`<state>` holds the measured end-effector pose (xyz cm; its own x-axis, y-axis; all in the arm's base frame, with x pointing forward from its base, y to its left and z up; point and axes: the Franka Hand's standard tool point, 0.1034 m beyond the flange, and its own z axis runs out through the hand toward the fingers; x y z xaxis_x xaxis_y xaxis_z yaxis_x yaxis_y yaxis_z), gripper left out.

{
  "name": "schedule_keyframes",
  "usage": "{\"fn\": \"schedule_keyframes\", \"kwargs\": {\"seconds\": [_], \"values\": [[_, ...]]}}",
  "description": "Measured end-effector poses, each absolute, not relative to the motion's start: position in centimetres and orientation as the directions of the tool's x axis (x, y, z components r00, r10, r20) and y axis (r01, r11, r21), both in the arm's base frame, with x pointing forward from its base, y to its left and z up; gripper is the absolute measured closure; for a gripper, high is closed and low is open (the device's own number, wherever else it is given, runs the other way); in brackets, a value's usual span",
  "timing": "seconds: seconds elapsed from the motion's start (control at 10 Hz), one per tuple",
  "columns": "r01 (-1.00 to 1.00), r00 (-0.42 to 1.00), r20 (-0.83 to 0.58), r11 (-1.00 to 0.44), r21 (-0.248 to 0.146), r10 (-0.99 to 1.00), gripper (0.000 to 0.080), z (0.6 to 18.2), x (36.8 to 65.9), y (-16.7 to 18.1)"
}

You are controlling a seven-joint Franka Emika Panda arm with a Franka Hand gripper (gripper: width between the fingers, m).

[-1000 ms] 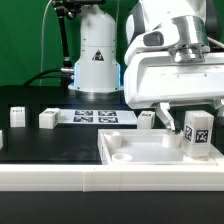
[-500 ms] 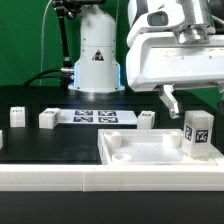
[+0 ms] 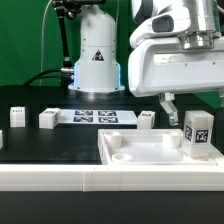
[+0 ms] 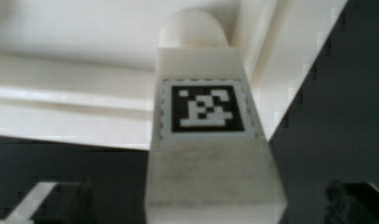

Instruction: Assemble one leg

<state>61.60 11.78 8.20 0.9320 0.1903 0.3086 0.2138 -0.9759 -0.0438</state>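
Your inventory, operator:
- Arm base (image 3: 97,75), far centre: triangular warning label (image 3: 97,55).
- White panel (image 3: 140,150), near right on the black worktop (image 3: 40,140).
- End effector (image 4: 198,198): fingers spread, hovering over the leg, pinching nothing.
- Marker board (image 3: 95,117), centre: several tags.
- Leg (image 3: 197,135): upright on the panel's right end, black-and-white fiducial tag facing near.

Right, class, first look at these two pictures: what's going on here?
A Franka arm is putting furniture together. Its gripper hovers open just above the leg, which stands upright on the large white panel, toward the exterior view's right. In the wrist view the fingers sit apart on either side of the leg, not touching it. Other small white parts lie near the marker board.
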Motion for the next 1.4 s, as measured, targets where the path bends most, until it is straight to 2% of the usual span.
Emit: {"fn": "schedule_keyframes", "kwargs": {"seconds": [0.5,0.7,0.9,1.0,1.1,1.4], "values": [[0.214,0.976,-0.02,-0.973,-0.083,0.217,0.0151,8.35,61.01,11.6],[0.214,0.976,-0.027,-0.973,-0.086,0.217,0.0151,8.39,61.56,11.69],[0.214,0.976,-0.028,-0.973,-0.086,0.217,0.0404,8.36,61.56,11.69],[0.214,0.976,-0.028,-0.973,-0.086,0.217,0.0404,8.35,61.56,11.67],[0.201,0.978,-0.029,-0.976,-0.086,0.205,0.0508,8.34,61.56,11.65],[0.135,0.99,-0.033,-0.987,-0.086,0.138,0.0508,8.3,61.53,11.67]]}}
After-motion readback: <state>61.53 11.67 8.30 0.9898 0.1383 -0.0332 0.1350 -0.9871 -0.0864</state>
